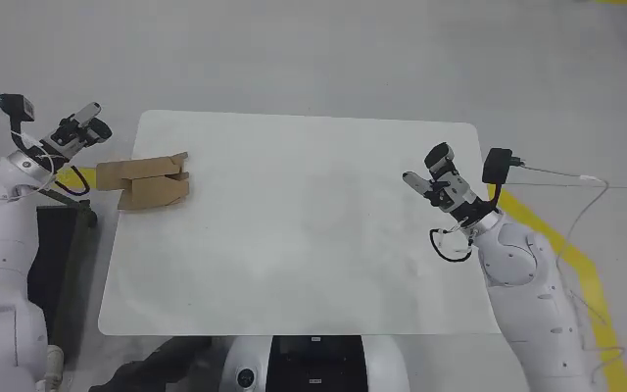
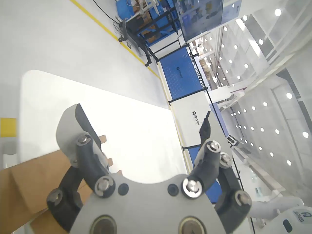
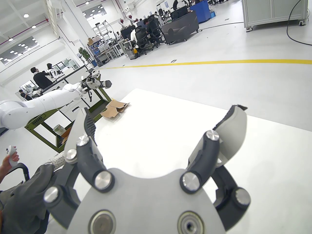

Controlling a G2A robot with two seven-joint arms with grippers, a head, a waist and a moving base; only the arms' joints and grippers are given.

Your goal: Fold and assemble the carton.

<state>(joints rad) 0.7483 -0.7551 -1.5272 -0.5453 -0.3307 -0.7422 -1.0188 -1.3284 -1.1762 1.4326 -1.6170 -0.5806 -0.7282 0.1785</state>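
A flat brown carton lies unfolded at the far left edge of the white table, part of it overhanging the edge. The carton passes under my left gripper's fingers, and the carton also lies small at the table's far corner. My left gripper hangs open just off the table's left corner, above and beside the carton, holding nothing. My left gripper stands wide open. My right gripper is open over the table's right side, far from the carton; the right gripper is empty.
A green metal frame stands off the table's left edge under the left arm. A yellow floor line runs beside the table's right edge. A black device with a cable sits by the right arm.
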